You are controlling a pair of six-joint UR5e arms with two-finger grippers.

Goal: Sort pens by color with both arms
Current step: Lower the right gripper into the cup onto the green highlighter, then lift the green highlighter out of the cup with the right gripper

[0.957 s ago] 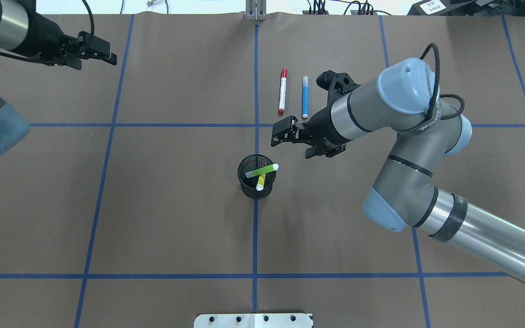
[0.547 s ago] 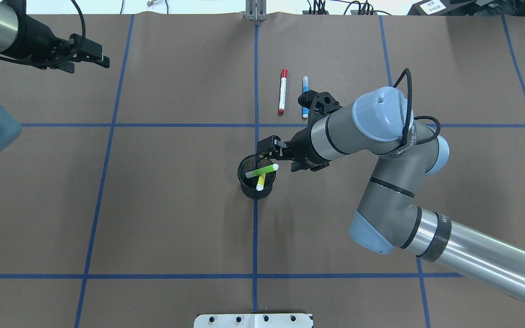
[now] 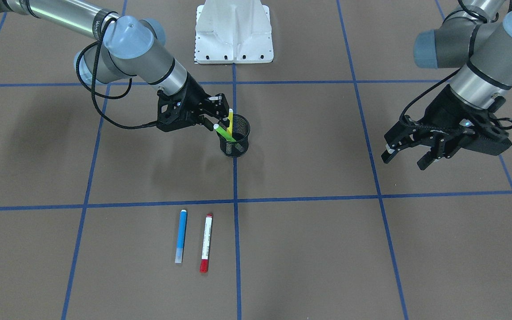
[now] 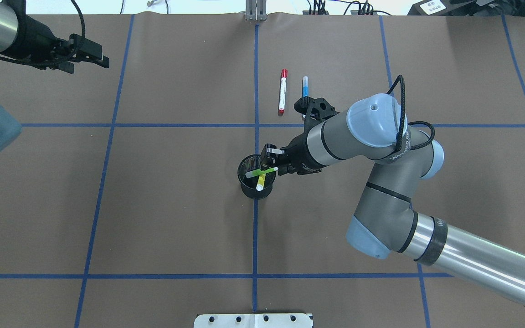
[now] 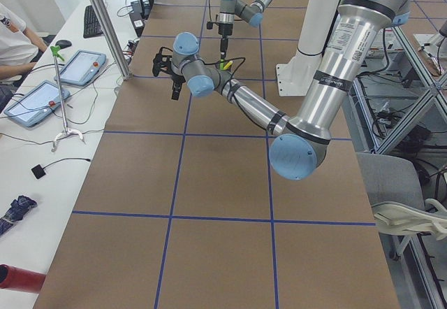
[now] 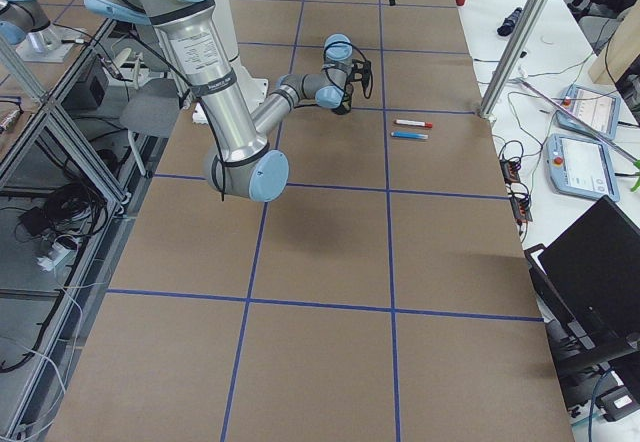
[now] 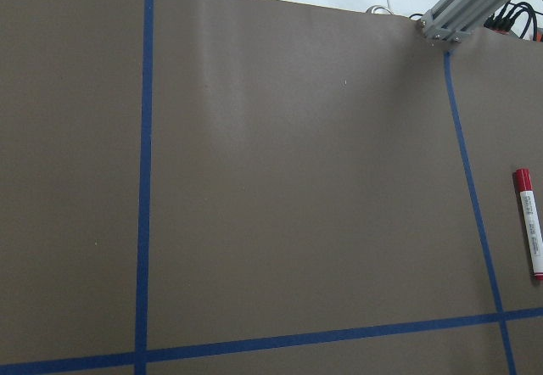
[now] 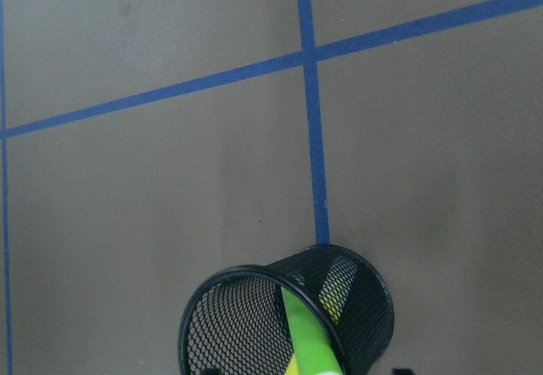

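The fingers of my right gripper (image 3: 222, 118) are standing apart at the rim of the black mesh cup (image 3: 238, 150), one on each side of the pale top of the green pen (image 4: 262, 171). As far as I can see they are gripping nothing yet. A second ago this gripper was hovering up by the blue pen (image 3: 180, 235); since then the right arm (image 4: 372, 132) has been swinging it in over the cup. Both pens in the cup are leaning crossed exactly as before, so I am judging that no pull has begun.

The blue pen and the white pen with the red cap (image 3: 206, 242) are lying side by side on the table (image 4: 176, 205), well clear of the cup and unmoved. I am reading them as already sorted, with the green one coming next.

My left gripper (image 3: 405, 155) is hanging open and empty far off on its own side, having drifted back slightly and settled.
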